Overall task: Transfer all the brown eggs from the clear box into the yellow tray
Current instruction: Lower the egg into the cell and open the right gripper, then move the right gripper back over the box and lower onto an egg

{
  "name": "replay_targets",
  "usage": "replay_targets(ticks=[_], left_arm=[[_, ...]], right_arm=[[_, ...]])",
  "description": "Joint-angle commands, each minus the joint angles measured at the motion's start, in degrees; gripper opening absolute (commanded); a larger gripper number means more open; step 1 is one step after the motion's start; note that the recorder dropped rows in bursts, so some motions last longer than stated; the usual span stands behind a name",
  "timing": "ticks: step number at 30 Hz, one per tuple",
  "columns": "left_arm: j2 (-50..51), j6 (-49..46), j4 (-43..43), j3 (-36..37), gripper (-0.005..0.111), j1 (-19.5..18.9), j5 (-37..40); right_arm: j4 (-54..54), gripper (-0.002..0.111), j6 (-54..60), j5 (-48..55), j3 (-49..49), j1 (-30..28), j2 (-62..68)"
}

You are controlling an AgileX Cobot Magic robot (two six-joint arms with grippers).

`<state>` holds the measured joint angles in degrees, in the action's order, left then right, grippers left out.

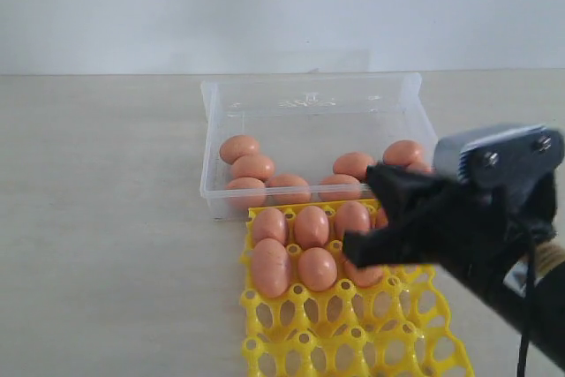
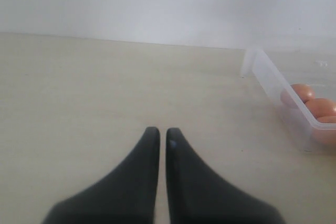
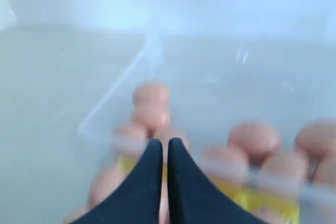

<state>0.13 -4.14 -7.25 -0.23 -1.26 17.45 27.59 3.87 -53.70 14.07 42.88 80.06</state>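
The clear box (image 1: 309, 130) holds about eight brown eggs (image 1: 253, 167) along its near wall; the yellow tray (image 1: 353, 333) just in front carries at least six. The right tool (image 3: 164, 142), over the tray, and the left tool (image 2: 159, 132), over the table (image 2: 105, 87), are pressed together, empty.

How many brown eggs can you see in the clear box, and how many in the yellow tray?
Brown eggs in the clear box: 8
Brown eggs in the yellow tray: 7
Total in plain sight: 15. The right gripper may hide more.
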Motion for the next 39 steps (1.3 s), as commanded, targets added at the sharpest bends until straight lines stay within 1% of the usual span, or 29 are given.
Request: replay_targets(ticks=[1,3,5,8,11,14,17,19,21,24,26,28,30,31,32,33,35,39], left_arm=[[-0.1,-0.2,0.2,0.2,0.004,0.2,-0.7],[-0.1,-0.2,0.2,0.2,0.004,0.2,-0.7],[-0.1,-0.2,0.2,0.2,0.004,0.2,-0.7],[-0.1,-0.2,0.2,0.2,0.004,0.2,-0.7],[-0.1,-0.2,0.2,0.2,0.004,0.2,-0.7],[-0.1,-0.2,0.2,0.2,0.004,0.2,-0.7],[-0.1,-0.2,0.2,0.2,0.004,0.2,-0.7],[-0.1,-0.2,0.2,0.2,0.004,0.2,-0.7],[-0.1,-0.2,0.2,0.2,0.004,0.2,-0.7],[-0.1,-0.2,0.2,0.2,0.004,0.2,-0.7],[-0.1,-0.2,0.2,0.2,0.004,0.2,-0.7],[-0.1,-0.2,0.2,0.2,0.004,0.2,-0.7],[-0.1,-0.2,0.2,0.2,0.004,0.2,-0.7],[-0.1,-0.2,0.2,0.2,0.004,0.2,-0.7],[-0.1,-0.2,0.2,0.2,0.004,0.2,-0.7],[-0.1,-0.2,0.2,0.2,0.004,0.2,-0.7],[-0.1,-0.2,0.2,0.2,0.004,0.2,-0.7],[-0.1,-0.2,0.2,0.2,0.004,0.2,-0.7]], right_arm=[[13.9,0.000,23.3,-4.2,8.3,-2.7,-2.8],[14.4,0.000,32.9,10.1,16.8,-7.8,-1.9],[14.3,0.000,39.9,30.1,26.7,-15.2,1.0],[15.5,0.000,40.3,58.0,40.6,-26.5,8.5],[13.6,0.000,38.8,81.4,53.4,-35.4,16.2],[7.2,0.000,36.3,98.0,65.8,-39.7,23.3],[-1.3,0.000,34.5,111.4,76.8,-40.3,29.9],[-5.3,0.000,36.3,118.9,83.1,-39.7,33.4],[-8.3,0.000,39.1,121.4,87.1,-38.8,35.7],[-10.1,0.001,49.9,119.0,89.5,-37.3,38.1],[-10.4,0.009,57.5,118.2,89.5,-36.1,39.1],[-11.7,0.025,61.8,118.7,89.5,-34.9,40.2],[-14.0,0.045,62.3,116.8,89.4,-33.5,41.3],[-15.3,0.053,62.6,115.3,89.4,-32.8,41.9],[-16.2,0.057,62.6,114.1,89.4,-32.3,42.5],[-17.0,0.059,62.6,112.5,89.4,-31.8,43.1],[-17.5,0.057,62.6,110.4,89.4,-30.9,44.6],[-18.3,0.056,61.5,110.2,89.4,-30.7,47.5]])
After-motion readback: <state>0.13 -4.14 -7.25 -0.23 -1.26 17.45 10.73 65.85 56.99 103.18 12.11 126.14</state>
